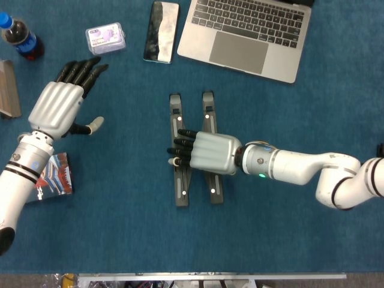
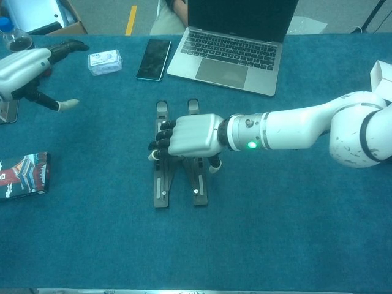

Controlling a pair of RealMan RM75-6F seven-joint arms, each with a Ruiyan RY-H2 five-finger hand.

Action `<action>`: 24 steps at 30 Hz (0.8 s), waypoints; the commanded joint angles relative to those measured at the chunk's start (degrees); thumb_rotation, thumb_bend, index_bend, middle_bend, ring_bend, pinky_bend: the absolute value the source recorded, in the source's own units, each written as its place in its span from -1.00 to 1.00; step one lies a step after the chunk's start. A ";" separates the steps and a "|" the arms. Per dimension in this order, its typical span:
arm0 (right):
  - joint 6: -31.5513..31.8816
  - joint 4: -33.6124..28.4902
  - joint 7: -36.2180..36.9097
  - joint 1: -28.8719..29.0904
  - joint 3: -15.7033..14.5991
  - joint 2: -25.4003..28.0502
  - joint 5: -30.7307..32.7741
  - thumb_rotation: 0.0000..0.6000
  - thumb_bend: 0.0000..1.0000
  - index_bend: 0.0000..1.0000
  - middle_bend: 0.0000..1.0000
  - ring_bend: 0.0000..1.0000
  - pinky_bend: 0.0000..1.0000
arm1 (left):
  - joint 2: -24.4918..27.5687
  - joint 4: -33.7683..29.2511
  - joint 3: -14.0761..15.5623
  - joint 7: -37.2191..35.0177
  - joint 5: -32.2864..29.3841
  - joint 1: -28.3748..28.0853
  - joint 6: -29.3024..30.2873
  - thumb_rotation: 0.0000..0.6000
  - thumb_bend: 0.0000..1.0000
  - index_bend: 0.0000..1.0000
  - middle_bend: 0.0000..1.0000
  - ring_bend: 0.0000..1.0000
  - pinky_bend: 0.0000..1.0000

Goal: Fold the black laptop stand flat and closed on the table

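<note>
The black laptop stand (image 1: 175,109) lies flat mid-table as two nearly parallel rails (image 2: 161,190) running away from me. My right hand (image 1: 207,153) lies palm down across the middle of both rails. Its fingers (image 1: 180,144) curl over the outer side of the left rail, and its thumb (image 2: 213,164) sits by the right rail, so it grips the stand (image 2: 195,109) across its width. The stand's middle links are hidden under the hand (image 2: 193,135). My left hand (image 1: 57,108) hovers far to the left with fingers spread, holding nothing (image 2: 24,64).
An open laptop (image 1: 246,36) and a phone (image 1: 162,30) lie behind the stand. A small plastic box (image 1: 105,38), a cola bottle (image 1: 21,39) and a metal object (image 1: 7,90) sit at back left. A printed packet (image 1: 57,180) lies near my left forearm.
</note>
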 commanded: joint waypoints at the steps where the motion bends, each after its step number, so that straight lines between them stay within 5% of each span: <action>1: 0.15 0.89 1.04 0.36 -0.37 -0.74 -0.75 1.00 -1.00 -1.00 -1.00 -1.00 -0.95 | -0.07 0.16 -0.03 -0.16 0.08 0.08 -0.01 1.00 -0.44 -1.00 -1.00 -1.00 -1.00; 24: -1.16 4.41 2.64 1.45 0.40 -3.84 0.44 1.00 -1.00 -1.00 -0.93 -1.00 -0.95 | -0.52 1.59 -0.55 -1.50 0.43 0.74 -0.13 1.00 -0.44 -1.00 -1.00 -1.00 -1.00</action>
